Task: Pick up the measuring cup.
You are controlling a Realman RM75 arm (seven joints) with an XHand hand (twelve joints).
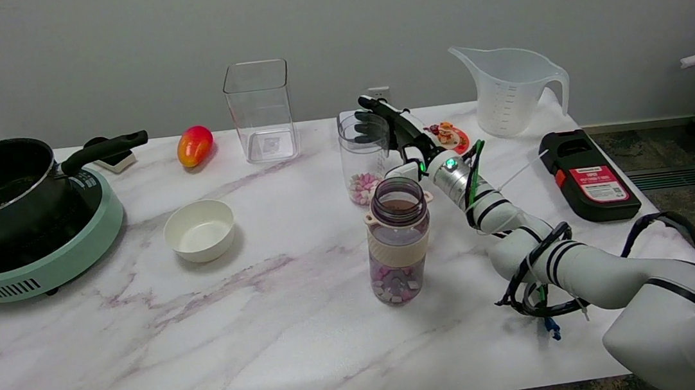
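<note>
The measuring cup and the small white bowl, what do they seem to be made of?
The measuring cup looks like translucent, slightly frosted plastic: the wall behind shows through it dimly, and graduation marks run down its side. The small white bowl looks like glazed ceramic or smooth plastic: it is opaque with a soft sheen, but the picture cannot settle which.

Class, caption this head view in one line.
Right hand reaches beside a clear jar, with the measuring cup untouched behind.
</note>
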